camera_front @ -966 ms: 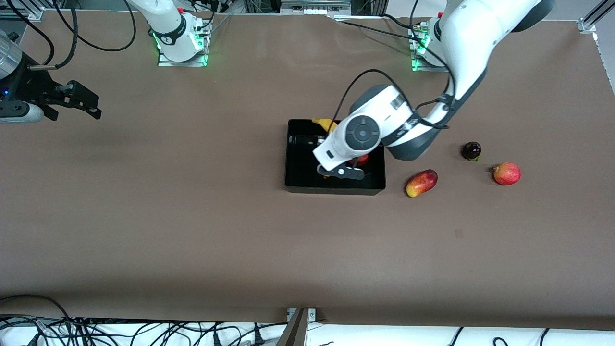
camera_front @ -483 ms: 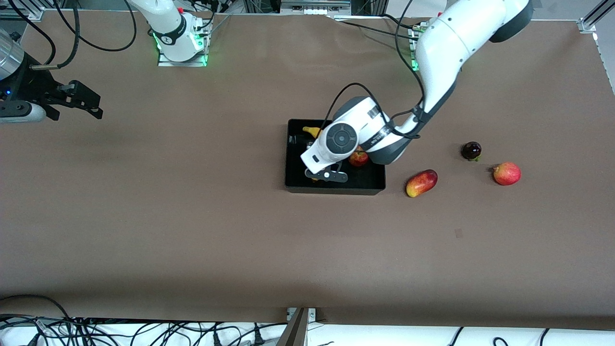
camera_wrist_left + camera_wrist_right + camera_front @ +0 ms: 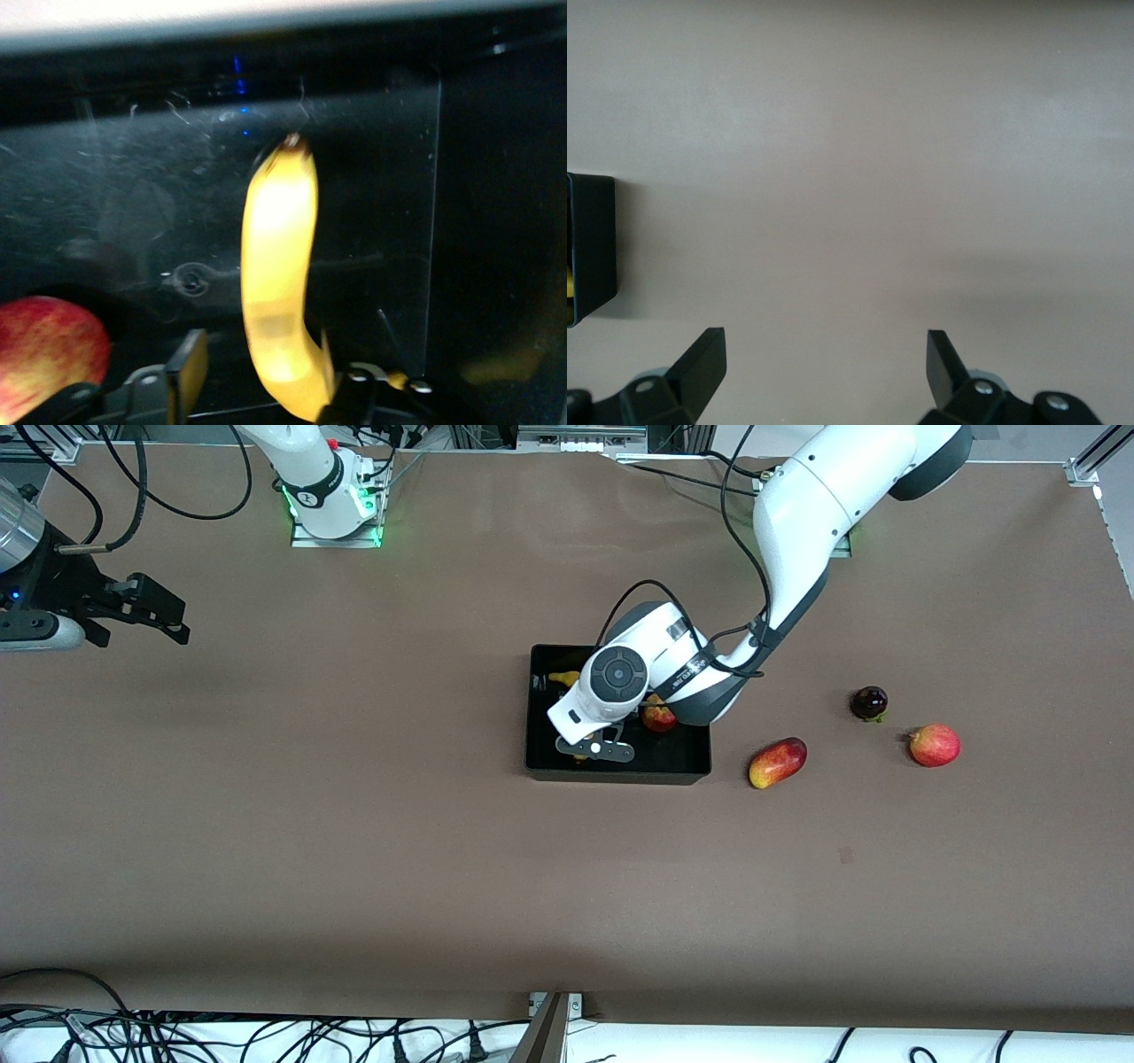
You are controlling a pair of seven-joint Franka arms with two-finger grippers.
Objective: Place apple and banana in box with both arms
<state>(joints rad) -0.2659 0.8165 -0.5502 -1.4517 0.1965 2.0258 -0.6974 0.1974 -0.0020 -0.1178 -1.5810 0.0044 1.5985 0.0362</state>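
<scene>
The left pincer (image 3: 257, 381), parted around the light, smooth banana (image 3: 279, 274), hung in the box (image 3: 549, 766); the right pincer (image 3: 824, 363), agape, waited.

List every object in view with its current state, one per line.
banana: lying in the box, between the left gripper's parted fingers
apple: resting in the box
box: open-topped, holding both fruits
left gripper: low in the box, open
right gripper: open, empty, waiting over bare table

Brown table (image 3: 354, 824), oblong red-yellow fruit (image 3: 777, 763) right of centre, dark round fruit (image 3: 869, 702) and pink-red fruit (image 3: 935, 745) further right
</scene>
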